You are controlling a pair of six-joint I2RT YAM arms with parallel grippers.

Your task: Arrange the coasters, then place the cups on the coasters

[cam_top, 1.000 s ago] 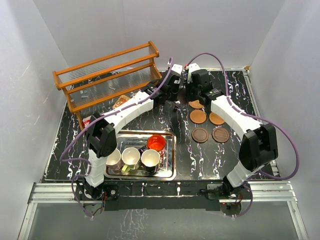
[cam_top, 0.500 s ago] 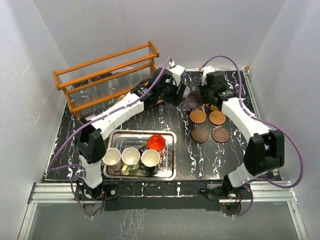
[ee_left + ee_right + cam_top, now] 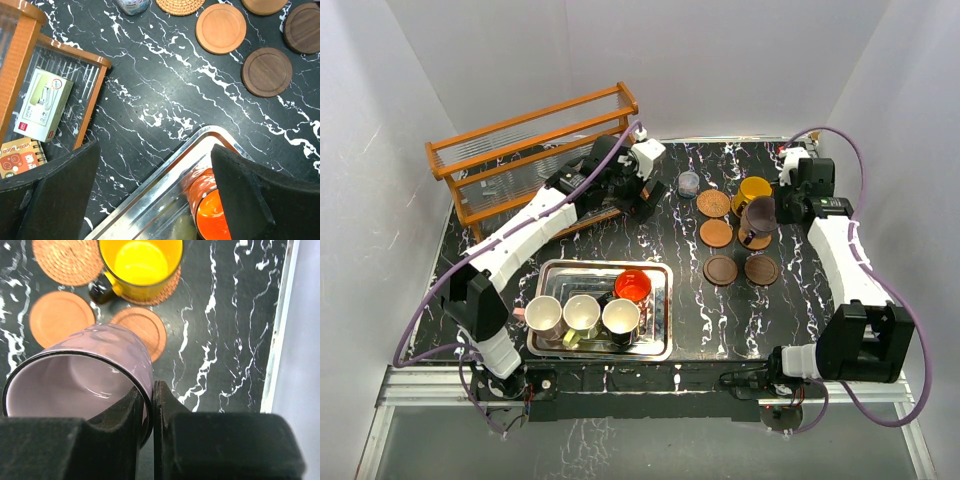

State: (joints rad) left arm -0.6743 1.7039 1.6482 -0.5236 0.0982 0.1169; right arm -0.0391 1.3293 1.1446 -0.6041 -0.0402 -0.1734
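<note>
My right gripper (image 3: 152, 396) is shut on the rim of the mauve-purple cup (image 3: 85, 375), which it holds tilted above the coasters (image 3: 760, 213). The yellow cup (image 3: 142, 262) stands on a woven coaster (image 3: 162, 290) at the back. Beside it lie another woven coaster (image 3: 67, 260) and two smooth orange coasters (image 3: 60, 317) (image 3: 142, 330). Two dark coasters (image 3: 720, 270) (image 3: 761, 269) lie nearer. My left gripper (image 3: 155, 200) hangs wide open and empty, high over the bare table behind the tray. The red-orange cup (image 3: 215, 210) sits in the tray (image 3: 660, 345) with three white-lined cups (image 3: 582, 313).
A wooden rack (image 3: 535, 150) stands at the back left, with a small box (image 3: 42, 105) on its lower shelf. A small grey-blue pot (image 3: 688, 183) stands left of the coasters. White walls close in the table on three sides.
My left gripper has opened and drawn back to the left. My right arm has swung right and nearer, carrying the mauve-purple cup, which uncovers the yellow cup on its coaster.
</note>
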